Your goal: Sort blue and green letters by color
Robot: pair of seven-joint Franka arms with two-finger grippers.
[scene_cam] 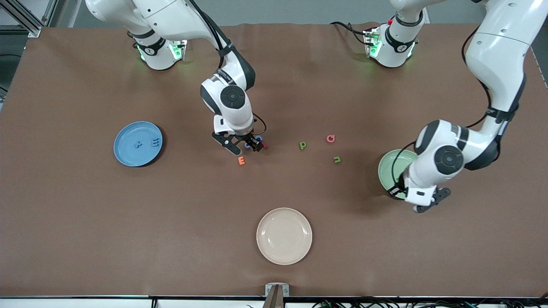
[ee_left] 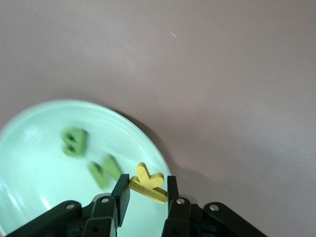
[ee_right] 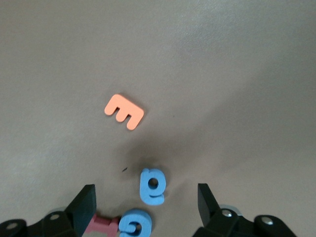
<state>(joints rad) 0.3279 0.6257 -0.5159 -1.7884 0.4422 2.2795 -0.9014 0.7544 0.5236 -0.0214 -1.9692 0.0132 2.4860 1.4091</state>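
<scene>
Brown table (scene_cam: 85,222): blue plate (scene_cam: 124,156) holds two blue letters (scene_cam: 146,143), green plate (ee_left: 29,163) two green letters (ee_left: 91,157). Left gripper (ee_left: 145,193) over it is clamped on a yellow letter (ee_left: 146,182). Right gripper (ee_right: 145,205) stands apart around two more blue ones (ee_right: 152,185); green P (scene_cam: 302,145) and u (scene_cam: 337,160) wait.

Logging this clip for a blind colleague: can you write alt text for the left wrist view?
The left gripper, fingers shut on a yellow letter, hangs over the rim of a pale green plate on the brown table. Two green letters lie in the plate, blurred, one near the held piece.
</scene>
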